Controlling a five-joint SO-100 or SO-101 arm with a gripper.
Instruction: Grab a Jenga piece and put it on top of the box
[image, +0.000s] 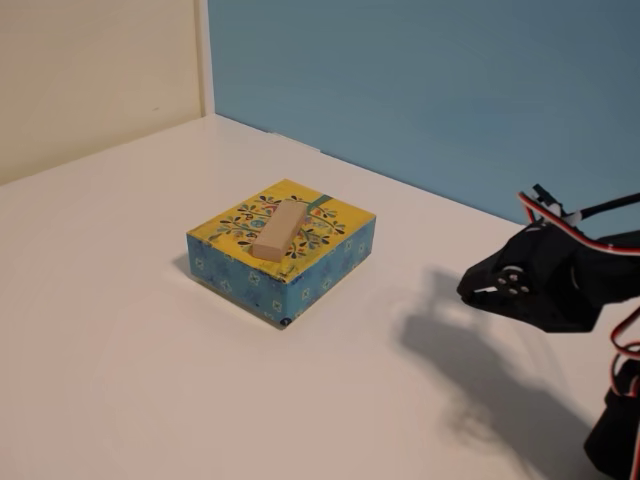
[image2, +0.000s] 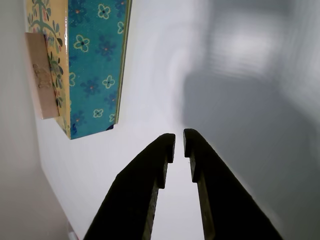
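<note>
The Jenga piece (image: 278, 233) lies flat across the yellow patterned top of the box (image: 335, 232), near its middle. The box stands on the white table at the centre of the fixed view. My gripper (image: 468, 292) is off to the right of the box, well apart from it and above the table. Its black fingers are drawn together with only a thin slit between the tips, and they hold nothing. In the wrist view the gripper (image2: 179, 142) points at bare table, with the box's blue flowered side (image2: 95, 65) and the Jenga piece (image2: 42, 75) at the upper left.
A blue wall (image: 450, 90) runs along the back and a cream wall (image: 90, 70) stands at the left. The white table (image: 120, 380) spreads around the box. The arm's body and wires (image: 600, 290) fill the right edge, with its shadow (image: 470, 360) below.
</note>
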